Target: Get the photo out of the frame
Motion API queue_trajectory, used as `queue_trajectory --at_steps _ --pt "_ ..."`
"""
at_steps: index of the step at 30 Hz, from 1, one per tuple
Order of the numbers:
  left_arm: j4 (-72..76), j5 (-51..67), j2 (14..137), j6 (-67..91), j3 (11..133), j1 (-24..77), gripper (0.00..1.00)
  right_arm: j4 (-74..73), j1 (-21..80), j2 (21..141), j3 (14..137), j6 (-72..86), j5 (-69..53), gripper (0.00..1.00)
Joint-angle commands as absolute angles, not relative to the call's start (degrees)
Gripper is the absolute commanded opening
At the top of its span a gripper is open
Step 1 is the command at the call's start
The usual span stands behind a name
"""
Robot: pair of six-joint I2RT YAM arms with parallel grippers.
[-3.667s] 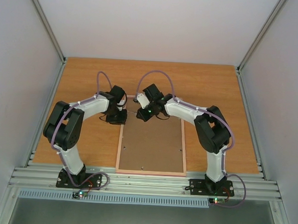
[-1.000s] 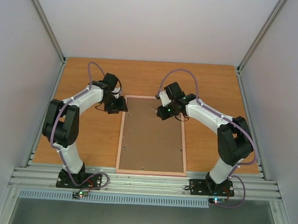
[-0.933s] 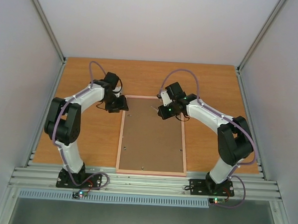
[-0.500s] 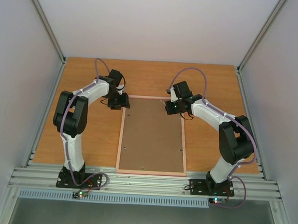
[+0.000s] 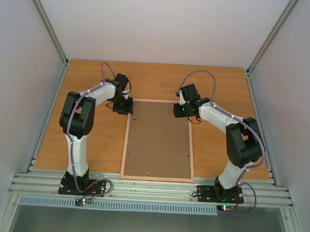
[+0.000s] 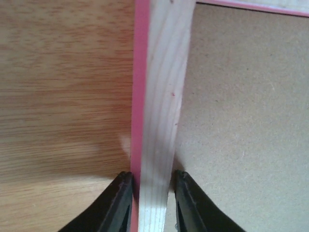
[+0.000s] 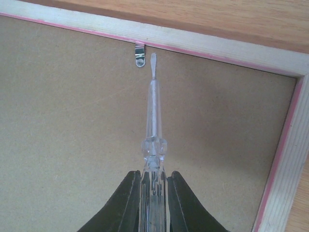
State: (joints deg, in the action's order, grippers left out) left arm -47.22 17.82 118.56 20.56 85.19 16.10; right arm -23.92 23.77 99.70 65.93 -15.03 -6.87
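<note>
Right wrist: r. gripper (image 7: 153,180) clamps screwdriver (image 7: 153,111), tip by far-rail clip (image 7: 139,54), we reckon to swing it; l. gripper (image 6: 151,178) pinches left rail of the frame (image 6: 159,96) to steady it.

frame (image 5: 159,142) | thin pink edge, pale wood rim | brown board back up | lying flat

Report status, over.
Left gripper clamped on frame rail. Right gripper holds screwdriver, tip beside clip. Backing board on, photo hidden.
</note>
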Motion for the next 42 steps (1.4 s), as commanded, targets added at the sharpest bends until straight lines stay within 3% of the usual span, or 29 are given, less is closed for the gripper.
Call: queue_trajectory --at_steps 1,13,42 --pt "-47.3 18.9 119.4 21.1 86.2 15.7 0.23 -23.1 23.5 99.1 65.9 -15.0 -6.0 0.01" --pt "-46.6 18.9 117.8 20.8 83.2 15.7 0.13 -23.1 23.4 103.2 69.0 -14.7 -6.4 0.01" --pt "-46.8 19.3 117.7 20.1 82.6 15.7 0.13 -23.3 23.4 107.6 71.9 -15.3 -11.4 0.01"
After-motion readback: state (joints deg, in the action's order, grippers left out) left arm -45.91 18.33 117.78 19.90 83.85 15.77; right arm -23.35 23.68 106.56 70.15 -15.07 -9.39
